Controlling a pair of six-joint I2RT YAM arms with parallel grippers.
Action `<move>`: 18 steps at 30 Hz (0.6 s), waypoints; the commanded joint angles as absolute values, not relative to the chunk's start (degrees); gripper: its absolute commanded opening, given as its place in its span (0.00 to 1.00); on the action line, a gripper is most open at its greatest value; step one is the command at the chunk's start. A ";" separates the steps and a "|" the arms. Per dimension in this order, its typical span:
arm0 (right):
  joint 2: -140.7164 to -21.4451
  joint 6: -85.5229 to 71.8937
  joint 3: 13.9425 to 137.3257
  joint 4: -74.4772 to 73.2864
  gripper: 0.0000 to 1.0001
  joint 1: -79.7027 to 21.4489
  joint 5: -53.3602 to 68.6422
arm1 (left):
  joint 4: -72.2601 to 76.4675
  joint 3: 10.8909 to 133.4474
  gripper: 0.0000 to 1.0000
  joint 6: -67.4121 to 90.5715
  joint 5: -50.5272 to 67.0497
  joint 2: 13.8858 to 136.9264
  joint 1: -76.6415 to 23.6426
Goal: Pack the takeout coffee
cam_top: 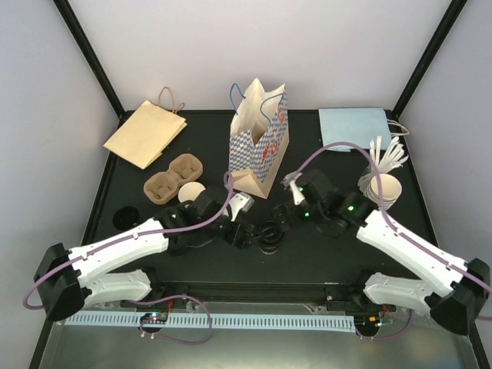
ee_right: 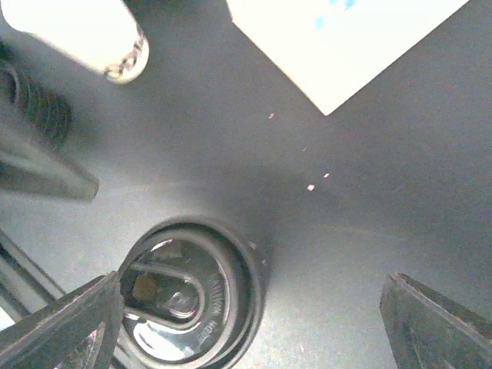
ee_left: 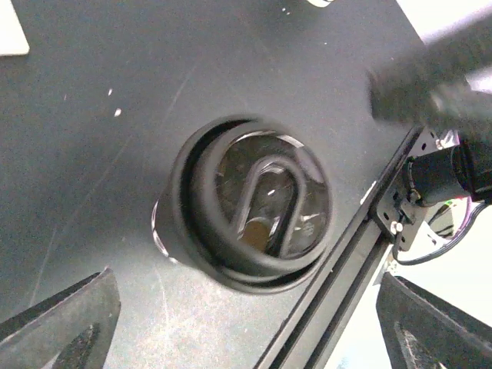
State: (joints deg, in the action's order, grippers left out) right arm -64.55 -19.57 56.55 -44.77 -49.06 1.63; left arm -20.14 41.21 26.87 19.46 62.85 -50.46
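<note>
Black plastic, the lid point(cam_top: 270, 234) sits on a clear cup on the dark table point(cam_top: 200, 138), near the front edge and in front of the checked paper bag point(cam_top: 261, 142), which stands upright with its mouth open. The lid is on the cup.

The left gripper point(cam_top: 246, 232) hangs just to the lid's left and the right gripper point(cam_top: 286, 218) just to its right, so the lid sits between them. From the left wrist, the fingers point(ee_left: 69, 323) are spread wide with the lid between them and a clear gap on each side. The right wrist shows the same: its fingers point(ee_right: 61, 323) are wide apart, the lid low between them and nearer the left one. Neither grips anything.

To the left of the bag rests a cardboard carrier point(cam_top: 173, 178). A stack of paper cups point(cam_top: 384, 191) stands at the right. A brown bag point(cam_top: 144, 132) and a blue bag point(cam_top: 354, 127) lie flat at the back corners.
</note>
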 commanded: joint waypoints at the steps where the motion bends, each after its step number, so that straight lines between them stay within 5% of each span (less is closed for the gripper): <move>1: -60.98 -23.12 52.95 -41.27 0.93 -39.84 6.41 | -26.36 51.35 0.96 19.99 7.72 67.09 -56.55; 7: -57.53 -24.89 46.11 -37.60 0.92 -29.50 16.74 | -35.91 62.10 0.97 17.34 -3.51 78.49 -62.55; 18: -56.67 -25.31 42.58 -35.96 0.91 -28.91 18.11 | -40.36 68.20 0.94 14.80 -4.54 86.21 -64.40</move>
